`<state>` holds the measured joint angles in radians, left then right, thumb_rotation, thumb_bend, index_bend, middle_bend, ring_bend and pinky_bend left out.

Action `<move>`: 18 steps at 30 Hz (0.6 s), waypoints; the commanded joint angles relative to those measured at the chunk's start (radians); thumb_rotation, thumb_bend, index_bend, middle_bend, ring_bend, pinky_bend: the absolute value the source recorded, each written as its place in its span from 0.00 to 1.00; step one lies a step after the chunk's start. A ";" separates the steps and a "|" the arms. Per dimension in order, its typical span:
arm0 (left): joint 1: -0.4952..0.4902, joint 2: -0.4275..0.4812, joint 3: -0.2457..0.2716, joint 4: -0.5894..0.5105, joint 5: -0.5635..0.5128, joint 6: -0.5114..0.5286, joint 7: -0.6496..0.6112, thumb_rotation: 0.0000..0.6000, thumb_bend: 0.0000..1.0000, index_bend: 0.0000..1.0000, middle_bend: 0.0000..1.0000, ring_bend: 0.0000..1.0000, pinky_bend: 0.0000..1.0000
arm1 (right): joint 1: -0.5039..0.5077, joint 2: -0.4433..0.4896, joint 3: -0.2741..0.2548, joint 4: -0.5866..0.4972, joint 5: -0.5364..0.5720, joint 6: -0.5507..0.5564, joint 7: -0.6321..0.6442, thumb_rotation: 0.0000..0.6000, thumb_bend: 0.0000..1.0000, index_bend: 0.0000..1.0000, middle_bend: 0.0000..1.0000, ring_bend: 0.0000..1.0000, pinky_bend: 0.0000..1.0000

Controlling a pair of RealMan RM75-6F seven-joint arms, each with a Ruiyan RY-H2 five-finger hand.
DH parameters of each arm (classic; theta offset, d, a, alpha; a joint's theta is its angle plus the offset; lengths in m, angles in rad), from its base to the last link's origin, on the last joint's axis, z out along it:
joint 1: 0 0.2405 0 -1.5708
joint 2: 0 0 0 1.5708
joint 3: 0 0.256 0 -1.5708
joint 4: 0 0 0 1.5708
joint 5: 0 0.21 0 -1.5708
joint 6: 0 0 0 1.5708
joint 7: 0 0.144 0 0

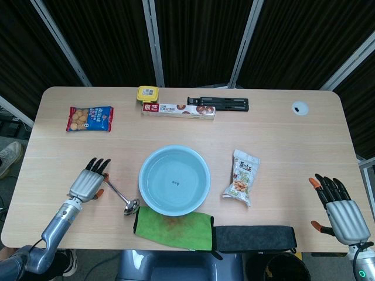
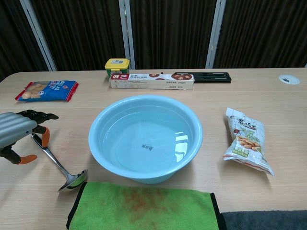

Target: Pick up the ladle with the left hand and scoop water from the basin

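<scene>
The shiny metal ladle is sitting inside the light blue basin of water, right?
No. The shiny metal ladle lies on the wooden table, left of the light blue basin of water, not inside it. The chest view shows this clearly.

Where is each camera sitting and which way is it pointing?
Head view: high above the near edge, looking steeply down on the whole table; shows the left hand over the ladle handle and the right hand, open, at the right edge.
Chest view: low at the near edge, facing slantwise down across the basin toward the curtains; only the left hand shows.
Shared: basin, ladle, left hand, green cloth.
</scene>
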<state>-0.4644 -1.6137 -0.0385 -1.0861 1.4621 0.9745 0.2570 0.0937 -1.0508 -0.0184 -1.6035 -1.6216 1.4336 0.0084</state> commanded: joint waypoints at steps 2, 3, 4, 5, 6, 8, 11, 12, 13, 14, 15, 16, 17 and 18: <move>-0.023 -0.026 0.007 0.033 0.012 -0.018 -0.032 1.00 0.34 0.43 0.00 0.00 0.00 | 0.006 -0.006 0.005 -0.002 0.010 -0.011 -0.011 1.00 0.00 0.00 0.00 0.00 0.00; -0.027 -0.032 0.009 0.041 0.016 -0.019 -0.038 1.00 0.33 0.42 0.00 0.00 0.00 | 0.008 -0.008 0.006 -0.002 0.012 -0.014 -0.014 1.00 0.00 0.00 0.00 0.00 0.00; -0.032 -0.037 0.012 0.047 0.021 -0.020 -0.043 1.00 0.33 0.42 0.00 0.00 0.00 | 0.009 -0.010 0.007 -0.001 0.015 -0.016 -0.015 1.00 0.00 0.00 0.00 0.00 0.00; -0.036 -0.041 0.014 0.052 0.025 -0.019 -0.048 1.00 0.33 0.42 0.00 0.00 0.00 | 0.010 -0.011 0.008 -0.001 0.017 -0.017 -0.017 1.00 0.00 0.00 0.00 0.00 0.00; -0.040 -0.046 0.017 0.055 0.030 -0.018 -0.052 1.00 0.33 0.42 0.00 0.00 0.00 | 0.011 -0.012 0.010 -0.001 0.020 -0.017 -0.017 1.00 0.00 0.00 0.00 0.00 0.00; -0.044 -0.052 0.020 0.062 0.034 -0.017 -0.058 1.00 0.32 0.43 0.00 0.00 0.00 | 0.011 -0.013 0.013 -0.002 0.023 -0.017 -0.017 1.00 0.00 0.00 0.00 0.00 0.00; -0.050 -0.060 0.023 0.071 0.036 -0.018 -0.068 1.00 0.33 0.43 0.00 0.00 0.00 | 0.012 -0.013 0.013 -0.003 0.024 -0.016 -0.016 1.00 0.00 0.00 0.00 0.00 0.00; -0.052 -0.064 0.023 0.075 0.035 -0.022 -0.071 1.00 0.33 0.43 0.00 0.00 0.00 | 0.011 -0.012 0.013 -0.003 0.023 -0.015 -0.015 1.00 0.00 0.00 0.00 0.00 0.00; -0.055 -0.067 0.024 0.079 0.033 -0.028 -0.075 1.00 0.33 0.43 0.00 0.00 0.00 | 0.011 -0.011 0.012 -0.004 0.020 -0.013 -0.014 1.00 0.00 0.00 0.00 0.00 0.00; -0.060 -0.072 0.023 0.087 0.032 -0.033 -0.078 1.00 0.33 0.43 0.00 0.00 0.00 | 0.010 -0.009 0.011 -0.005 0.017 -0.010 -0.012 1.00 0.00 0.00 0.00 0.00 0.00; -0.063 -0.077 0.024 0.095 0.031 -0.035 -0.077 1.00 0.33 0.43 0.00 0.00 0.00 | 0.009 -0.008 0.011 -0.005 0.015 -0.006 -0.008 1.00 0.00 0.00 0.00 0.00 0.00; -0.065 -0.082 0.024 0.101 0.029 -0.037 -0.075 1.00 0.32 0.44 0.00 0.00 0.00 | 0.009 -0.008 0.011 -0.005 0.014 -0.004 -0.006 1.00 0.00 0.00 0.00 0.00 0.00; -0.065 -0.086 0.025 0.105 0.028 -0.037 -0.074 1.00 0.32 0.44 0.00 0.00 0.00 | 0.008 -0.008 0.012 -0.004 0.016 -0.002 -0.005 1.00 0.00 0.00 0.00 0.00 0.00; -0.066 -0.089 0.026 0.107 0.027 -0.037 -0.074 1.00 0.33 0.45 0.00 0.00 0.00 | 0.007 -0.008 0.013 -0.003 0.018 -0.001 -0.003 1.00 0.00 0.00 0.00 0.00 0.00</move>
<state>-0.5291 -1.7004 -0.0138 -0.9810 1.4903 0.9383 0.1822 0.1016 -1.0587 -0.0060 -1.6071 -1.6045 1.4318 0.0046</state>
